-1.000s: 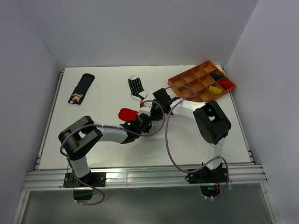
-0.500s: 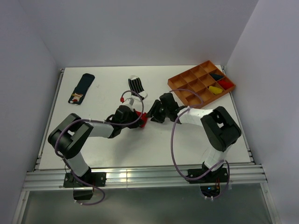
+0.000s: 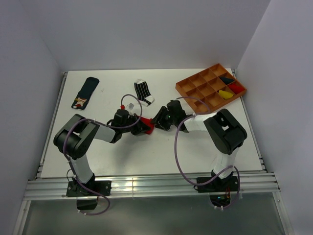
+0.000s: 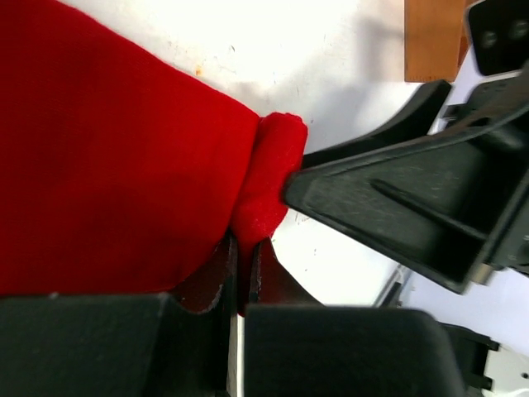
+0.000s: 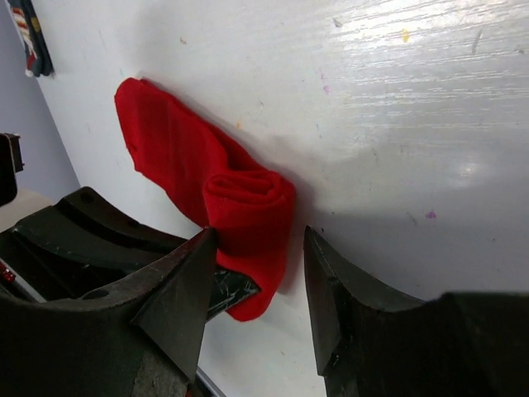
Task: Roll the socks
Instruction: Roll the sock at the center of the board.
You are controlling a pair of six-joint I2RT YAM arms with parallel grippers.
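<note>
On table (image 3: pixel 102 105), sock (image 3: pixel 147 128) (grey walls (image 3: pixel 146 34))

Sock (image 3: pixel 148 128) on table (image 3: pixel 146 159) centre — tray (image 3: pixel 198 87) behind, right

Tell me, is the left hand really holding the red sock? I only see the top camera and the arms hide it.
Observer: Yes. The left wrist camera shows the left gripper shut, pinching a fold of the red sock.
Operator: Is it rolled yet?
Observer: Partly. In the right wrist camera one end is curled into a small roll; the rest lies flat.
Operator: And the other hand?
Observer: The right gripper is open, fingers either side of that roll.
</note>
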